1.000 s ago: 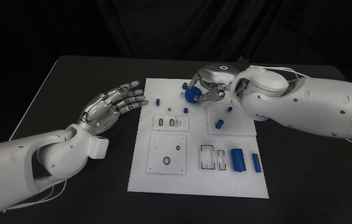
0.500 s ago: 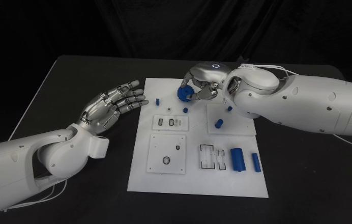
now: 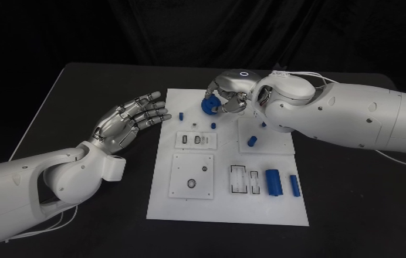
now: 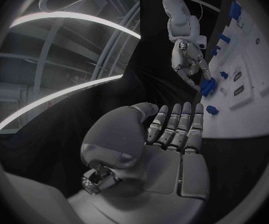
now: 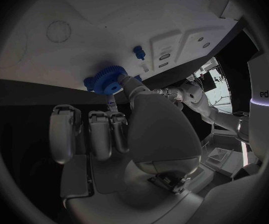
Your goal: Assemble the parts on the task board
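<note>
Blue against the white board (image 3: 228,208), a toothed wheel (image 3: 209,105) sits pinched in the fingertips of the right hand (image 3: 228,94), which we see just above the board's upper middle in the head view. From the right wrist camera we make out the same wheel (image 5: 106,80) gripped between thumb and a finger, close over the pale board (image 5: 78,30), while the other fingers (image 5: 100,134) hang curled below it. Whether the wheel touches the board we cannot tell.

Left of the board, over the black table (image 3: 76,94), the left hand (image 3: 127,123) is held flat and holds nothing, its fingers spread and pointing toward the board's upper left edge.

We count several blue pieces on the board: a small peg (image 3: 182,116) near its left edge, another (image 3: 214,126) at centre, one standing (image 3: 252,141) right of centre, and two cylinders (image 3: 274,182) lying side by side at the lower right, beside a slotted white block (image 3: 246,181). Two more white blocks (image 3: 196,140) sit left of centre, one above the other.
</note>
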Tool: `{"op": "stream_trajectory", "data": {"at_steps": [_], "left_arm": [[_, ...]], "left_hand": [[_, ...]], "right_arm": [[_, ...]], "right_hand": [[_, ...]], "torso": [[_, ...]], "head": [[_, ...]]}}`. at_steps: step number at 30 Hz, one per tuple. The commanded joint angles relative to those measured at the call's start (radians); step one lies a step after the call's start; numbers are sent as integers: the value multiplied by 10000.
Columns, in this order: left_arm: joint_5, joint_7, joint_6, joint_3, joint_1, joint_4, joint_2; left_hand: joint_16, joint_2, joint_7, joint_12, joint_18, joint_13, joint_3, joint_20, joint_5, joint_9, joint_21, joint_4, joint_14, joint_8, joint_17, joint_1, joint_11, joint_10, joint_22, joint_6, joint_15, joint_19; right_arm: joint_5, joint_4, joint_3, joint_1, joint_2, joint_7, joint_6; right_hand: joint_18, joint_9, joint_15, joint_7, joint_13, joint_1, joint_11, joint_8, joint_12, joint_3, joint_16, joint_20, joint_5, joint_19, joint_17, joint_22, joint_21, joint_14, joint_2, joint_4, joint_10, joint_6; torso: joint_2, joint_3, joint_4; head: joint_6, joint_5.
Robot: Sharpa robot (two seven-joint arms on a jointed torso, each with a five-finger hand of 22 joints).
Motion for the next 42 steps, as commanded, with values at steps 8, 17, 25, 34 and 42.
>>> {"op": "stream_trajectory", "data": {"at_steps": [8,17,25,34,42], "left_arm": [[16,1790,171,4,3,-14,35],[26,1770,198,4,2,-49,62],[31,1773,220,5,0,-49,54],[33,1789,108,5,-2,54,-95],[33,1769,-78,8,1,310,-279]], "left_hand": [[27,25,61,64,-66,12,61,57,30,-8,-36,-24,2,38,-16,-87,46,-6,-11,-16,68,-24],[36,27,71,69,-74,11,81,60,28,-9,-31,-26,15,39,-15,-95,52,-7,-10,-20,78,-14],[36,27,71,69,-74,11,81,60,28,-9,-31,-26,15,39,-15,-95,52,-7,-10,-20,78,-14],[42,28,77,73,-80,11,94,61,26,-5,-28,-27,22,48,-15,-101,56,-6,-9,7,85,-8],[43,24,77,77,-84,12,101,62,31,1,-28,-32,23,64,-15,-103,57,-3,-9,50,88,-6]], "right_arm": [[-93,-147,9,-45,120,-203,244],[-105,-165,9,-51,138,-250,256],[-107,-120,9,-56,10,-222,113],[56,431,8,19,-853,76,-1042],[185,1828,-8,329,-2812,-416,-1144]], "right_hand": [[11,-188,-45,-47,2633,43,-74,-763,27,160,26,-40,-552,-101,2635,1196,-135,1051,-35,1,1061,-876],[44,-561,-168,-203,2633,-44,-211,-1041,27,55,26,-166,-1587,-183,2635,1108,-277,1051,73,86,1061,-1415],[51,-598,-143,-128,2633,-123,-166,-934,27,-61,26,-159,-1817,-200,2635,1090,-319,1051,90,166,1061,-1208],[15,-584,-84,-56,2633,-351,-98,-690,27,-230,26,-104,-1819,-91,2635,1213,-237,1051,180,413,1061,-640],[-16,-555,-71,-55,2633,-514,-85,-538,27,-361,26,-85,-1816,5,2635,1323,-154,1051,179,596,1061,-229]], "torso": [[0,1,9],[-2,-3,9],[-3,1,3],[0,8,1],[-13,14,-21]], "head": [[-3,-13],[-20,-22],[-43,24],[100,132],[250,197]]}}
